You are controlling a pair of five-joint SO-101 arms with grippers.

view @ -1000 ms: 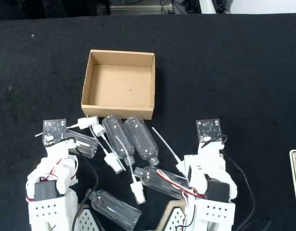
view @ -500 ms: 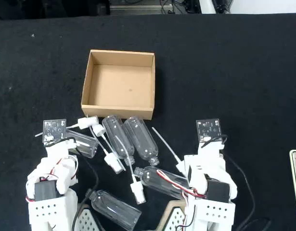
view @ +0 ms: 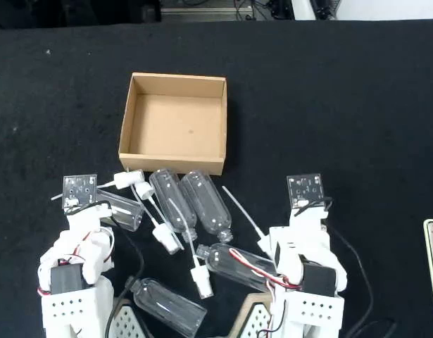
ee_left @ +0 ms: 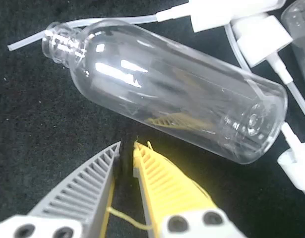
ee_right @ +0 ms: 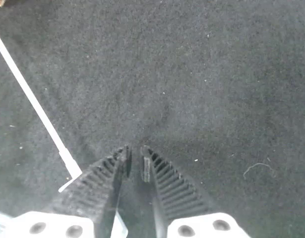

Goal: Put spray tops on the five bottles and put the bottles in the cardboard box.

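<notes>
Left gripper [ee_left: 126,146] is noted nearly closed and empty; an uncapped bottle [ee_left: 167,99] is laid on its side just beyond the tips, before the front-left corner of the cardboard box [view: 172,163]. Right gripper [ee_right: 135,151], off the box's front-right, is likewise narrowed on nothing, with a spray top [ee_right: 33,104] just beside it.

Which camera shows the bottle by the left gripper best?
The left wrist view. There the bottle lies close up and whole, its neck open and bare. In the high view the bottle sits farther off, its neck end tucked under an arm.
</notes>
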